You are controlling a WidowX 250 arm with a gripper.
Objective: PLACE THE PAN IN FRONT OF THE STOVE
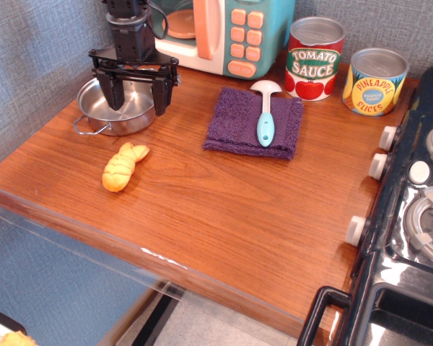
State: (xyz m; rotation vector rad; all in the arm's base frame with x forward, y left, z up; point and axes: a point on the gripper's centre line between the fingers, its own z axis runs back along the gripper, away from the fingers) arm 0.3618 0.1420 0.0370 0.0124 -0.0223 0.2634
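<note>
The small shiny steel pan (115, 115) with wire loop handles sits at the back left of the wooden counter. My black gripper (136, 97) hangs over the pan with its jaws spread wide. One finger is over the inside of the pan and the other at its right rim. It holds nothing. The glossy black stove (411, 238) with white knobs stands at the right edge of the view, far from the pan.
A teal-and-cream toy microwave (216, 32) stands just behind the gripper. A purple cloth (238, 126) with a light-blue spoon (265, 115) lies mid-counter. A yellow toy pastry (122, 166) lies in front of the pan. Tomato sauce (314, 58) and pineapple (374, 81) cans stand at the back right.
</note>
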